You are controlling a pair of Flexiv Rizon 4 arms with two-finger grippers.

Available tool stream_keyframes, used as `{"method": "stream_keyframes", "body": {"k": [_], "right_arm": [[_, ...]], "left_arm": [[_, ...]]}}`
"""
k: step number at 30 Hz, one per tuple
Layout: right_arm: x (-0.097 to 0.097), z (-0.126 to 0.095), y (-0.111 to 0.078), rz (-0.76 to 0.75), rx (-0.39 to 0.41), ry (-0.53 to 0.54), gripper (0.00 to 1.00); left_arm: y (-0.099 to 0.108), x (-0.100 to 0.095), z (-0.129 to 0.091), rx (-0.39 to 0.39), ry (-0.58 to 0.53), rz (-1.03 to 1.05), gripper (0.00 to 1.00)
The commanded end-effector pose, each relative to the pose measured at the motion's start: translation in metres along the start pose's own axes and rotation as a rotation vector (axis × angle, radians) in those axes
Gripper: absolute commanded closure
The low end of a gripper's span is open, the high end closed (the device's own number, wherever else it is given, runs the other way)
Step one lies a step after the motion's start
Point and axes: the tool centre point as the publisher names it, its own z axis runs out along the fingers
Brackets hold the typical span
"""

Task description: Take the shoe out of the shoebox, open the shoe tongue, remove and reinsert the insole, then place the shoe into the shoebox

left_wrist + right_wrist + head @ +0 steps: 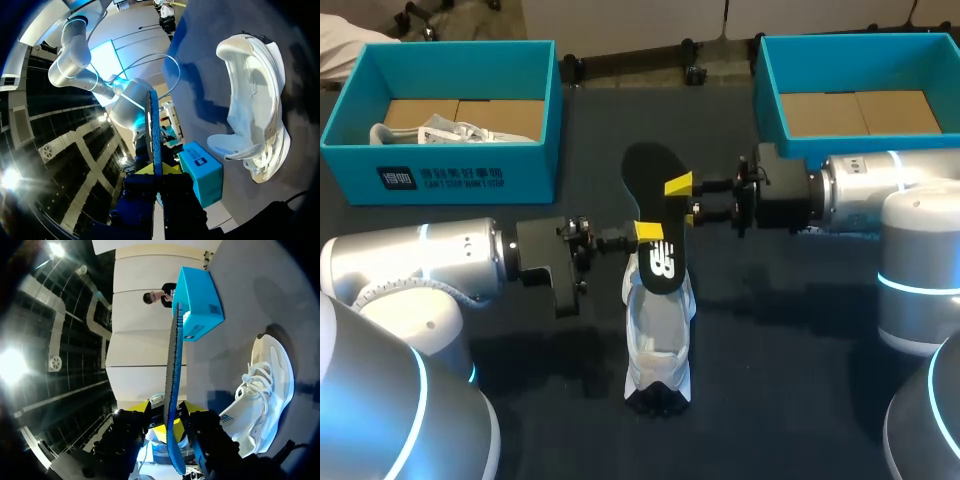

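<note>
While your left claw (645, 232) alone pinches the insole (650, 170), it hangs above the shoe (658, 350) on the counter (800, 350), long axes roughly aligned, left claw nearer the opening.

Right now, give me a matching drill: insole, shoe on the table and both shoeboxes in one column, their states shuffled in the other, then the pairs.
Things
1. insole
2. shoe on the table
3. left shoebox
4. right shoebox

States
A. holds a second white shoe
B. lies on the dark table between the arms
C. shows only its cardboard floor
D. pinched by the left gripper only, above the shoe

Pairs: 1-D, 2-B, 3-A, 4-C
</note>
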Motion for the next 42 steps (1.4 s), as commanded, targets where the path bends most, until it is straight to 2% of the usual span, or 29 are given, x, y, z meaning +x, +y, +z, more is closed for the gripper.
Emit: {"method": "stream_keyframes", "body": {"k": [1, 12, 26, 32, 37, 40, 42], "right_arm": [[-0.0012, 0.0050, 0.0001, 0.001, -0.003, 0.001, 0.62], [0.0036, 0.0135, 0.0002, 0.020, -0.004, -0.003, 0.74], [0.0044, 0.0124, -0.0009, 0.024, -0.021, 0.004, 0.87], [0.0044, 0.0105, 0.0016, 0.025, -0.025, 0.004, 0.81], [0.0046, 0.0101, 0.0022, 0.025, -0.025, 0.005, 0.81], [0.0042, 0.0098, 0.0028, 0.027, -0.027, 0.007, 0.98], [0.0032, 0.0099, 0.0028, 0.029, -0.027, 0.008, 1.00]], "left_arm": [[-0.0010, 0.0004, -0.0002, -0.002, -0.001, 0.002, 1.00], [-0.0010, 0.0004, -0.0002, -0.002, -0.001, 0.002, 1.00], [-0.0010, 0.0004, -0.0002, -0.002, -0.001, 0.002, 1.00], [-0.0010, 0.0004, -0.0002, -0.002, -0.001, 0.002, 1.00], [-0.0010, 0.0004, -0.0002, -0.002, -0.001, 0.002, 1.00], [-0.0010, 0.0004, -0.0002, -0.002, -0.001, 0.002, 1.00], [-0.0010, 0.0004, -0.0002, -0.002, -0.001, 0.002, 1.00]]}}
